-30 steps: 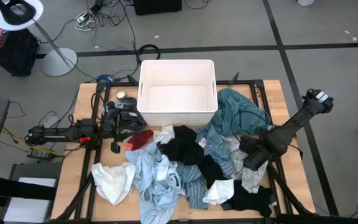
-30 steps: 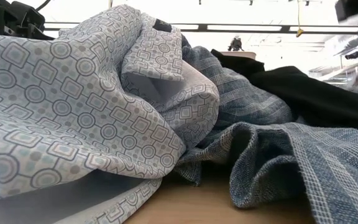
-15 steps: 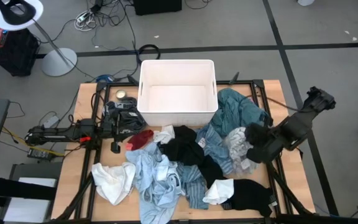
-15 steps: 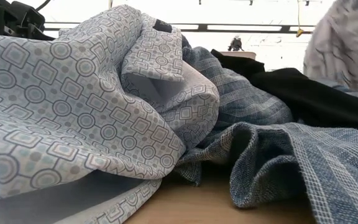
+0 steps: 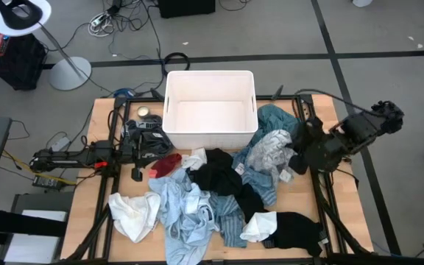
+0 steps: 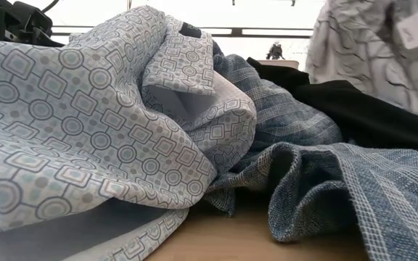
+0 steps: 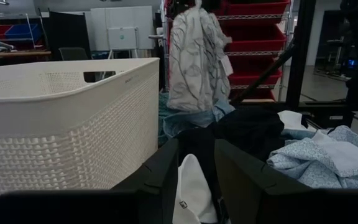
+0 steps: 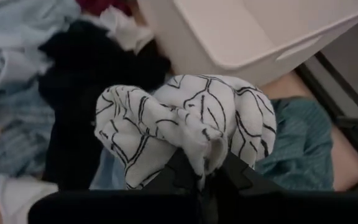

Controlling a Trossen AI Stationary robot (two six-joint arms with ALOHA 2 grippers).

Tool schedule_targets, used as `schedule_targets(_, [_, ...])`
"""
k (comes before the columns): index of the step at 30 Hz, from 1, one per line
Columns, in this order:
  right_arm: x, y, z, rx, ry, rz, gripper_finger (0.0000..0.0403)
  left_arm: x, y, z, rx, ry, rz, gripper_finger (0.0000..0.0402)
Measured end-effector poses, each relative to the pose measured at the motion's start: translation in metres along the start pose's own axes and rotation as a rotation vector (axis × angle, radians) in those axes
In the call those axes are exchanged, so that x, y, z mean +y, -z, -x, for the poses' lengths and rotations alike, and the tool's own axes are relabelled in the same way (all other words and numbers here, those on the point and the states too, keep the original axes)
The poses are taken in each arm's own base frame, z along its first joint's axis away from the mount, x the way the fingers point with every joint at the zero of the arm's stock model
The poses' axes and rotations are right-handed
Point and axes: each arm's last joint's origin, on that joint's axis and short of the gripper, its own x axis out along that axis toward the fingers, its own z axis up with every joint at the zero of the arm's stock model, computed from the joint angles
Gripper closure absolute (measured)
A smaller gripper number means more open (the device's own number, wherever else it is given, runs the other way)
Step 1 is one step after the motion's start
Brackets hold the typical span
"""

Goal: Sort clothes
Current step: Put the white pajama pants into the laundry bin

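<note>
Even, bright overhead light leaves soft shadows on the table (image 5: 101,132), the low view's background glares white, and the right wrist view is blurred.

The bin (image 5: 210,110) stands open-topped with nothing above it, while the clothes (image 5: 212,199) crowd the counter (image 5: 101,121) in front, leaving bare wood along the left and right edges.

Two slender, matte black, jointed metal robot arms are seen: the left arm (image 5: 87,156) carries red and yellow wiring near its base. The right arm (image 5: 355,132) is built of blocky black segments trailed by a thin black cable.
</note>
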Motion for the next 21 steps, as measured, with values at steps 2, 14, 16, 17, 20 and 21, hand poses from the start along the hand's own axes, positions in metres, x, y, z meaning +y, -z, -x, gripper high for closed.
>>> schedule_targets(2, [-0.005,-0.008,0.003,-0.024,0.001,0.012,0.0385,0.0,0.0,0.0,0.0,0.0,0.0,0.0289])
schedule_targets(14, [-0.024,-0.064,0.021,-0.295,-0.071,0.049,0.0385,0.0,0.0,0.0,0.0,0.0,0.0,0.0289])
schedule_targets(16, [-0.026,-0.074,0.022,-0.33,-0.077,0.063,0.0385,0.0,0.0,0.0,0.0,0.0,0.0,0.0289])
schedule_targets(17, [-0.026,-0.08,0.022,-0.352,-0.07,0.066,0.0385,0.0,0.0,0.0,0.0,0.0,0.0,0.0289])
schedule_targets(20, [-0.027,-0.1,0.022,-0.426,-0.048,0.092,0.0385,0.0,0.0,0.0,0.0,0.0,0.0,0.0289])
schedule_targets(21, [-0.027,-0.107,0.022,-0.445,-0.043,0.107,0.0385,0.0,0.0,0.0,0.0,0.0,0.0,0.0289])
